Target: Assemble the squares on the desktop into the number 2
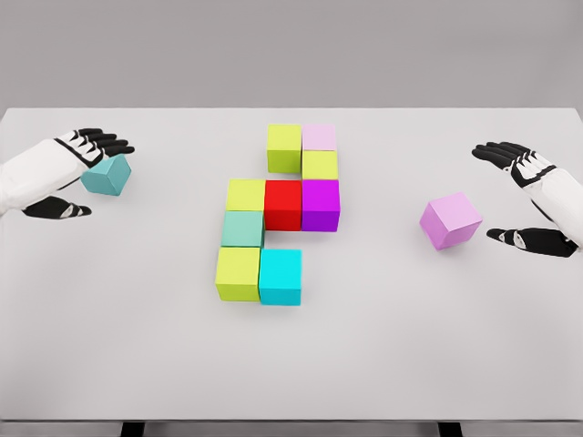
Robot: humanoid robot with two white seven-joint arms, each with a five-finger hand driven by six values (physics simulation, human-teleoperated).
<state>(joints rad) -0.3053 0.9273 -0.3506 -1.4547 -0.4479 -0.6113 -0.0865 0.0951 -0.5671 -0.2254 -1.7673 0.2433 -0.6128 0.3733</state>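
Several cubes sit joined at the table's middle: a lime cube [284, 147] and pale pink cube [319, 137] at the top, an olive-yellow cube [320, 165] below, then a yellow-green cube [246, 195], red cube [283, 203] and magenta cube [321, 204] in a row. Beneath stand a sea-green cube [242, 228], a lime cube [238, 273] and a cyan cube [281, 276]. A loose teal cube [107, 175] lies tilted between the spread fingers and thumb of my left hand [82, 173]. A loose violet cube [450, 220] sits tilted just left of my open right hand [517, 196].
The white table [410, 346] spans the view, with its front edge near the bottom and its far edge behind the cubes. Grey wall lies beyond.
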